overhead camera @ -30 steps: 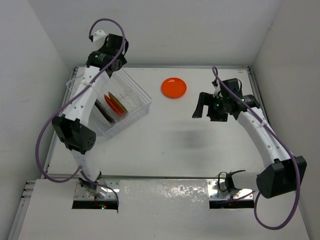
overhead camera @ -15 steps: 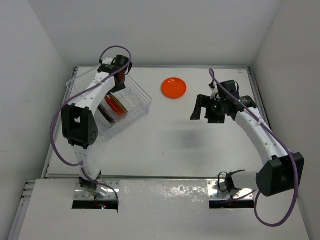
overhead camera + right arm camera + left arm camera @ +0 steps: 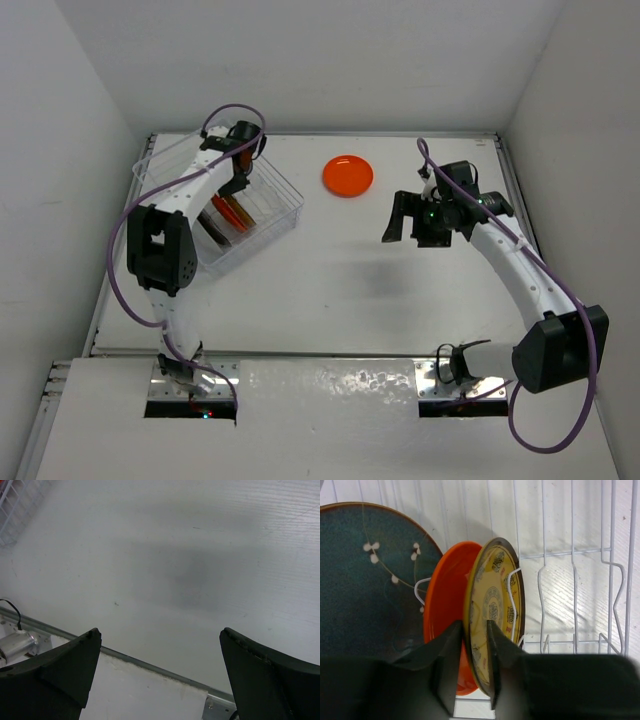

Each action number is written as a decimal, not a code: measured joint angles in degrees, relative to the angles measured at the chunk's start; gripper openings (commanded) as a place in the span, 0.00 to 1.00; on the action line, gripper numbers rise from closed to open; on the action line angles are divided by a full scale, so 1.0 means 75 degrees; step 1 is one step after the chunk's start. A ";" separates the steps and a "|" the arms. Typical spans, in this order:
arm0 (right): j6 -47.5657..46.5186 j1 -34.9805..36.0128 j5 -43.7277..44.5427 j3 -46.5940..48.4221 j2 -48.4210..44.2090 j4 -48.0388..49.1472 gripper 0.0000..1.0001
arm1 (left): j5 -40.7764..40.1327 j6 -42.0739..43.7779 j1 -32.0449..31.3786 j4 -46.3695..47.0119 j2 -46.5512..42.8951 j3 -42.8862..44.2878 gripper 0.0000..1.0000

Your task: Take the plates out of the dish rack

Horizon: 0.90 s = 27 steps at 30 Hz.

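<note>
- The dish rack (image 3: 270, 212) is noted at the far left of the counter (image 3: 330, 290), set at an angle to the counter edges. A white wire insert (image 3: 572, 575) is seen across its bottom.
- Three plates are recorded standing on edge in the rack, side by side: a teal plate (image 3: 365, 585) with small white flower marks, an orange plate (image 3: 445, 605), and a yellow plate (image 3: 497, 605) with brown patterning.
- The orange plate and the yellow plate are closely nested. The teal plate is just beside the orange plate and partly overlapped by it in the wrist view.
- The left hand (image 3: 472, 630) is placed inside the rack from above, over the yellow plate.
- Its fingers (image 3: 445, 670) are drawn close together, one on each face of the yellow plate's rim. One finger sits in the narrow gap between the orange plate and the yellow plate.
- The rim fills the space between the fingers, so the left hand is logged as pinching the yellow plate.
- A wire loop of the insert is seen across the yellow plate's face. The plate's lower edge is hidden by the fingers, so its seating in the slot cannot be judged.
- An orange-red plate (image 3: 347, 175) is observed lying flat on the counter at far centre, well apart from the rack and from both hands.
- The right hand (image 3: 412, 225) is held above the counter, right of centre, with its fingers spread wide and nothing between them.
- In the right wrist view bare counter with a soft shadow is seen under the right hand.
</note>
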 measured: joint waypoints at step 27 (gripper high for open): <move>-0.0020 0.0000 0.0160 0.0367 0.0236 -0.0245 0.99 | 0.3034 0.0373 -0.0041 0.5761 -0.2911 -0.0962 0.00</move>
